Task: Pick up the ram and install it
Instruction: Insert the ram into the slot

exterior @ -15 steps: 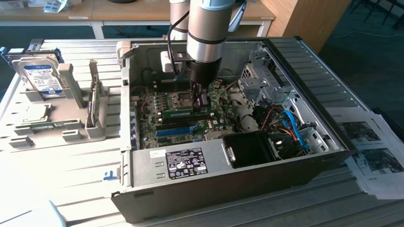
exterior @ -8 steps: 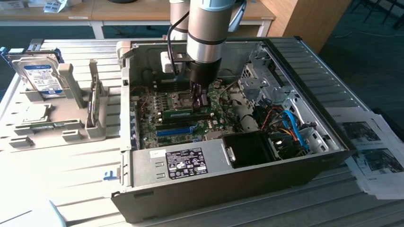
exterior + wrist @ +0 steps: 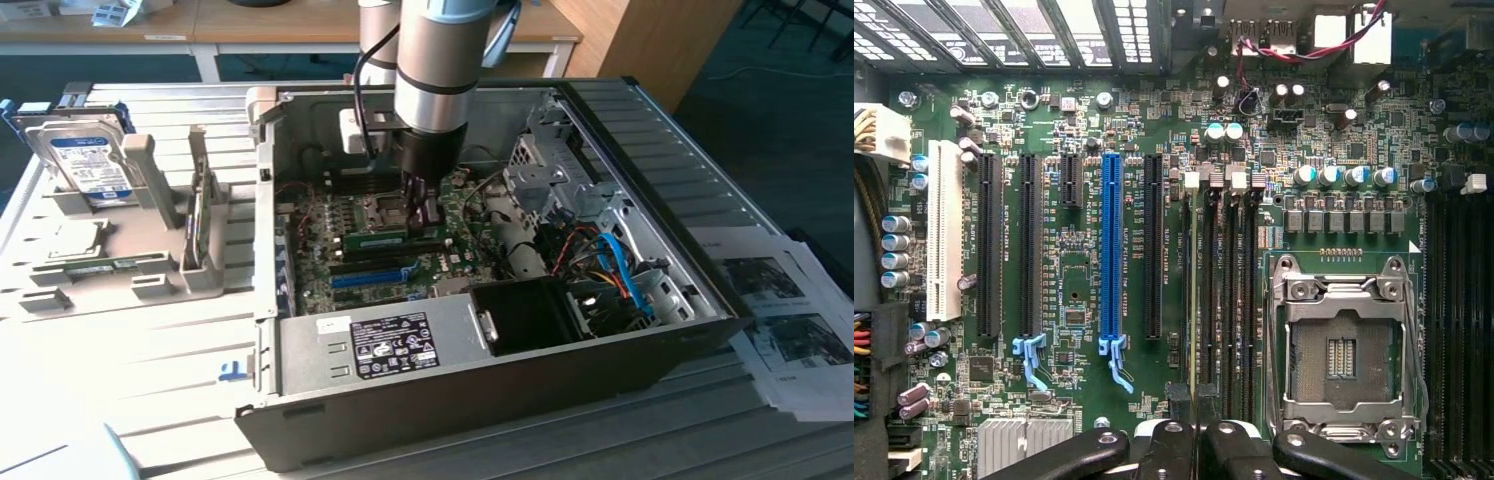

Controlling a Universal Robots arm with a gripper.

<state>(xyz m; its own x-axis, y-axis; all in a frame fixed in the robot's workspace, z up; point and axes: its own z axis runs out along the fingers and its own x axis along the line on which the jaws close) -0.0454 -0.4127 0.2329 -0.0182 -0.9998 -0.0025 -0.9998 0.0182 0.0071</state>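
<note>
Ram (image 3: 387, 241) held low over the motherboard (image 3: 327, 225), exterior view's centre
Claw (image 3: 427, 225) nearly shut on it, edge-down to match the memory slots (image 3: 1229, 300).

Green, speckled with silver-topped capacitors and fine pale print: motherboard (image 3: 1084, 130); bright blue: blue slot (image 3: 1111, 250); white: white slot (image 3: 944, 230); black: black slots (image 3: 989, 245); silver frame, dark centre: processor socket (image 3: 1344, 350); green with dark chips: ram (image 3: 394, 240); black: gripper (image 3: 424, 215); silver with black bands: arm (image 3: 441, 60); dark grey: computer case (image 3: 641, 350); blue beside red: cables (image 3: 621, 270); silver with blue-and-white label: hard drive (image 3: 87, 160); pale grey: holder (image 3: 134, 250); white, ribbed in parallel lines: table (image 3: 134, 350); white with black-and-white printed pictures: paper sheets (image 3: 787, 310).
</note>
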